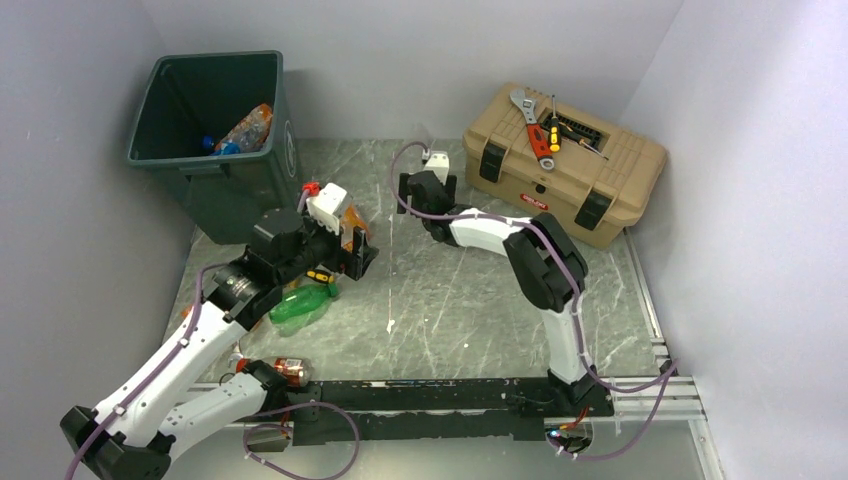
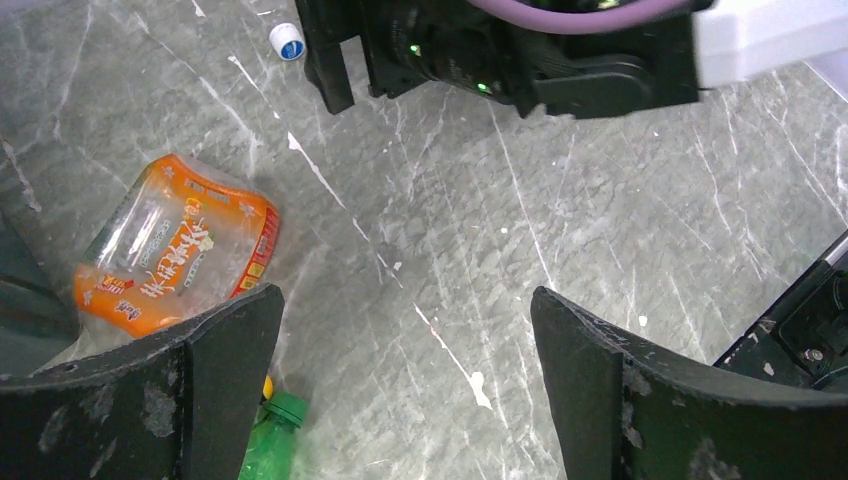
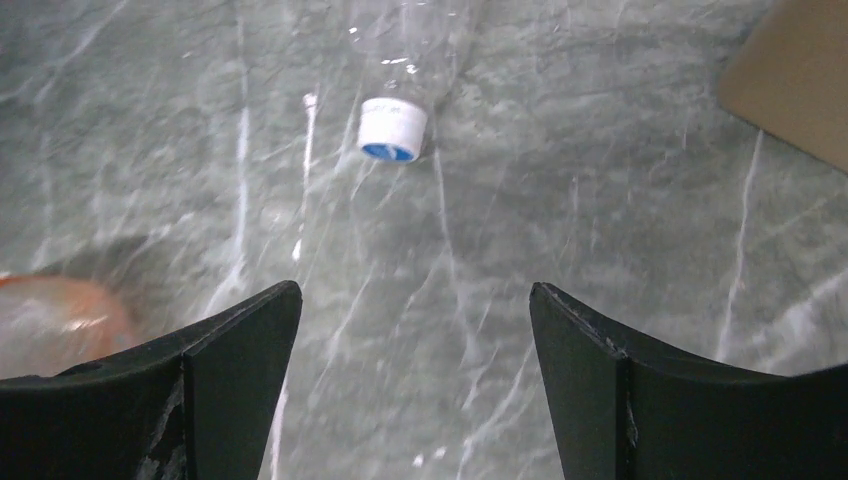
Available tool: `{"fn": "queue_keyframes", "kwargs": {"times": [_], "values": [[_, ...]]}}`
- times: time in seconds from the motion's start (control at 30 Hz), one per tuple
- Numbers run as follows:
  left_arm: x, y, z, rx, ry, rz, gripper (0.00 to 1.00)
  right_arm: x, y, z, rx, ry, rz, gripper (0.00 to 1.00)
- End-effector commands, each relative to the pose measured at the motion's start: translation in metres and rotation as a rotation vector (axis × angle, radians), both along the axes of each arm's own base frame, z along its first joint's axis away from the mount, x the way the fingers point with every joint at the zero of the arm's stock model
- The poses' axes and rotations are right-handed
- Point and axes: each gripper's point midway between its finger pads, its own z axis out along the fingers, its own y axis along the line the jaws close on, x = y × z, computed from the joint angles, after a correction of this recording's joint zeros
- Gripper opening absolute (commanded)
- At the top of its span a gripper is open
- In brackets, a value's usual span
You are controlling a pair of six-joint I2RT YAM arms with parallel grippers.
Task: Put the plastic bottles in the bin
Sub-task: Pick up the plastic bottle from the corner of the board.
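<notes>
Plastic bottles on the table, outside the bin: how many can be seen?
4. Green bottle beside the left arm; orange-labelled bottle near the left end effector; clear white-capped bottle ahead of the right end effector; red-labelled bottle by the left base. Arms may hide more.

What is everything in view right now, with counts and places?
Bin: one, dark green-grey, far left corner.
Bottles in bin: several, exact count unclear.
Orange-labelled bottle: one, crushed, on table by left jaws.
Green bottle: one, on table, left side.
Clear bottle: one, white cap, ahead of right jaws.
Red-labelled bottle: one, near edge, left.
Toolbox: one, tan, far right.
Wrench: one, on toolbox lid.
Screwdrivers: at least two, on toolbox lid.
Left arm: jaws open, empty.
Right arm: jaws open, empty.
</notes>
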Motion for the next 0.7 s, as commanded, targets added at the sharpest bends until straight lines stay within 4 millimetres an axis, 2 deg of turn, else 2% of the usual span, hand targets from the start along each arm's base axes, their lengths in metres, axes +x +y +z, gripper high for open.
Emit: {"fn": "queue_keyframes", "kwargs": {"times": [0.0, 0.17, 0.37, 0.47, 0.67], "values": [[-0.001, -0.004, 0.022, -0.065, -0.055, -0.01, 0.99, 0.032, 0.01, 0.006, 0.004, -0.014, 0.025, 0.88], [-0.003, -0.006, 0.022, -0.069, -0.057, -0.022, 1.0, 0.05, 0.022, -0.012, -0.027, 0.021, 0.035, 0.88], [-0.002, -0.005, 0.021, -0.069, -0.049, -0.012, 1.0, 0.069, 0.019, -0.029, -0.038, 0.042, -0.012, 0.86], [-0.001, -0.003, 0.021, -0.063, -0.052, -0.001, 0.99, 0.075, 0.015, -0.041, -0.062, 0.068, -0.022, 0.8], [-0.001, 0.001, 0.022, -0.06, -0.059, 0.014, 1.0, 0.086, 0.019, -0.043, -0.064, 0.07, -0.011, 0.62]]}}
